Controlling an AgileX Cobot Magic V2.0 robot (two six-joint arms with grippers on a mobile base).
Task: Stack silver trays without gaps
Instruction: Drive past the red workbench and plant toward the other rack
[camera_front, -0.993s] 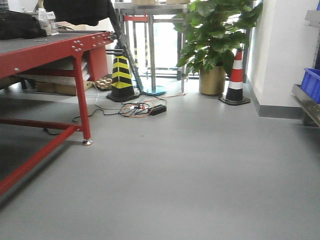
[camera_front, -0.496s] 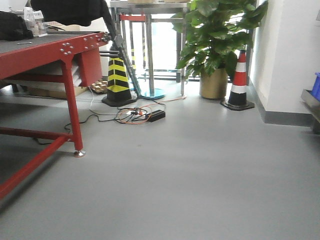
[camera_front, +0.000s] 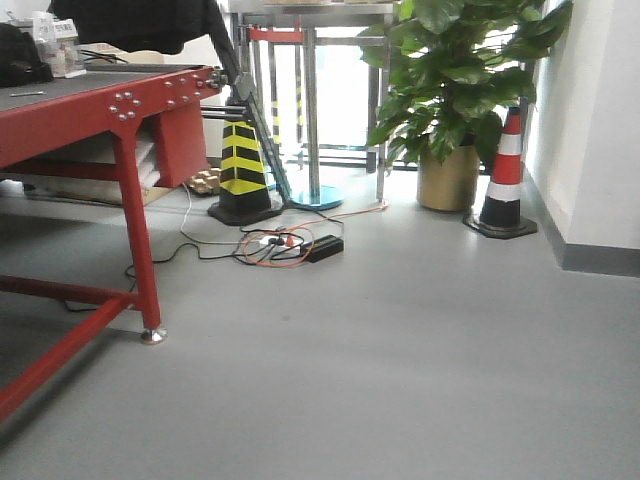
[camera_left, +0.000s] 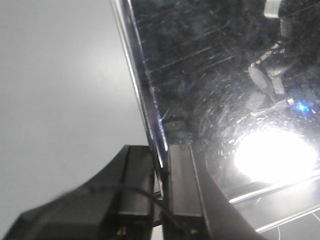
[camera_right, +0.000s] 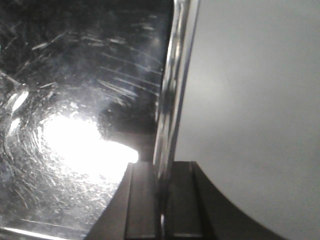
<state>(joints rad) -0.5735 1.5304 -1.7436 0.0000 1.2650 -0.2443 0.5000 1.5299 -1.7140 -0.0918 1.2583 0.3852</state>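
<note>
The front-facing view looks across a grey floor (camera_front: 400, 350). A red table (camera_front: 60, 115) stands at the left with a black bag (camera_front: 20, 60) on its top. Behind it are a black-and-yellow cone (camera_front: 243, 165), a tangle of cables (camera_front: 285, 245) on the floor, a leafy plant (camera_front: 460, 70) in a gold pot (camera_front: 447, 180), and a red-and-white cone (camera_front: 503, 185) by the white wall.

In the left wrist view, the left gripper (camera_left: 161, 150) is nearly closed, its two black fingers (camera_left: 137, 170) pinching the thin out-turned rim of the silver tray (camera_left: 225, 75) between them. The tray fills the right side of this view. Its surface is dark and mirror-like, crossed by fine scratches and swirl marks, with a glaring white patch of reflected light low on the right. The rim runs as a bright, narrow line from the top of the view down into the gripper. Plain grey floor lies to the left of the rim, so the tray is held up off the floor.

In the right wrist view, the right gripper (camera_right: 161, 167) is likewise almost closed, gripping the tray's rim (camera_right: 172, 90) from both sides. Here the silver tray (camera_right: 85, 60) takes the left half, again dark, glossy and scratched, with a large white glare low on the left. The rim edge shows as several close bright lines. Whether that is one tray or more than one I cannot tell. Grey floor fills the right half
</note>
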